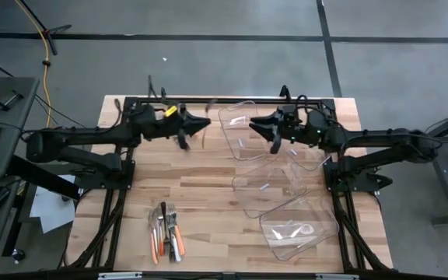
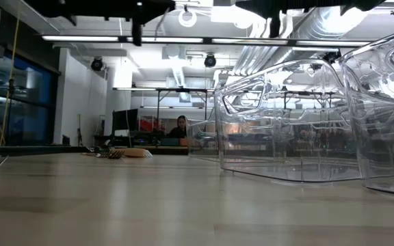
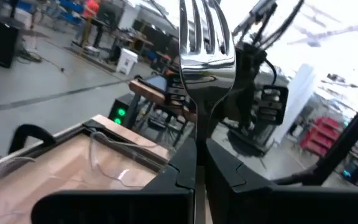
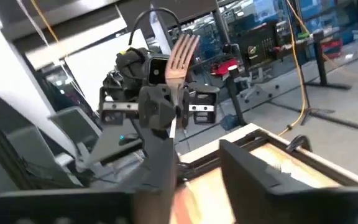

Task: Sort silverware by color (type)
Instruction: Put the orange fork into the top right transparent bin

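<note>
My left gripper [image 1: 201, 124] hovers above the table's far middle, shut on a fork [image 3: 204, 50] with a shiny metal head; its handle runs on past the fingers. Facing it from the right, my right gripper [image 1: 257, 124] stands open. In the right wrist view the fork's tines [image 4: 182, 50] rise just past one of its fingers [image 4: 157, 124]; I cannot tell whether they touch. The rest of the silverware [image 1: 166, 232], with orange, white and metal handles, lies in a pile on the table near the front edge. My left gripper pinches the fork between its two fingers just behind the head, at the neck [image 3: 199, 127]. The fingers lie level and across the fork, whose tines stick out to the side, toward the table's far edge. The fork is lifted clear of the table.
Three clear plastic bins stand on the table's right half: one at the far middle [image 1: 243, 132], one at the centre right [image 1: 274, 187], one near the front right [image 1: 298, 229]. Bare wood [image 1: 208, 183] lies between the pile and the bins.
</note>
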You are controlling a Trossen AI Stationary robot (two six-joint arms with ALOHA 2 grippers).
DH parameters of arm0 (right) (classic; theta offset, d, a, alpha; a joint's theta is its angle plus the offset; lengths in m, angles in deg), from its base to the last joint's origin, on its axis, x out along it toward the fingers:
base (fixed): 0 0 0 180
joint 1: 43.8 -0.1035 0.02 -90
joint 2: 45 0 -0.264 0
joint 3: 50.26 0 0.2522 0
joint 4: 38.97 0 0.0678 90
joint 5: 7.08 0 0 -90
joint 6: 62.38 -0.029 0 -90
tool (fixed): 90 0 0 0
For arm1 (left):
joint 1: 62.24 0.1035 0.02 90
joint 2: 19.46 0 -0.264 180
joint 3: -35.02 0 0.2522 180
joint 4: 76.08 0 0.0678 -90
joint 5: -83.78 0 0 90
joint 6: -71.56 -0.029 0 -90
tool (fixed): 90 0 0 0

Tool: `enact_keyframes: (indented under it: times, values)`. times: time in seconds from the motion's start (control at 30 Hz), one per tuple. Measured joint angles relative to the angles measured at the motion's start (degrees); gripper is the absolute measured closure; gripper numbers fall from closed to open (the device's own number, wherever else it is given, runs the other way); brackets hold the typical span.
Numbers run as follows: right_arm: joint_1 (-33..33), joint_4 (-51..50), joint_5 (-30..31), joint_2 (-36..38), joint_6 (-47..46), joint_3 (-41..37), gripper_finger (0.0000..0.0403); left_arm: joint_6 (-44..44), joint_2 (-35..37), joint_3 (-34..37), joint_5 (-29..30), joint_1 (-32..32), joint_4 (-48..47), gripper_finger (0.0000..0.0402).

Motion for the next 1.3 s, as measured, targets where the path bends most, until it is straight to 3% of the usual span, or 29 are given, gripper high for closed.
enact_keyframes:
  times: [0.13,0.23,0.53,0.83,1.03,1.3]
  values:
    - [0.0,4.8,-2.5,-3.4,-0.8,0.0,0.022,-0.5,-5.5,-4.3,-2.2,-1.2,0.1,0.0401]
    - [0.0,8.1,-5.5,-5.5,-0.8,0.0,0.0197,-2.3,-9.6,-7.4,-3.4,-2.3,0.2,0.0401]
    - [0.0,11.0,-6.4,-8.2,-0.6,0.0,0.0192,-4.6,-20.5,-15.7,-5.3,-4.5,0.6,0.0401]
    - [0.0,11.1,-6.4,-8.2,-0.8,0.0,0.0192,-6.1,-25.3,-21.0,-5.4,-4.6,0.3,0.0401]
    - [0.0,11.1,-6.4,-8.2,-1.1,0.0,0.0217,-7.4,-25.1,-21.3,-5.4,-4.6,-0.1,0.0401]
    - [0.0,11.6,-7.4,-7.5,-1.4,0.0,0.0311,-7.5,-25.0,-21.3,-5.5,-4.6,-1.6,0.0401]
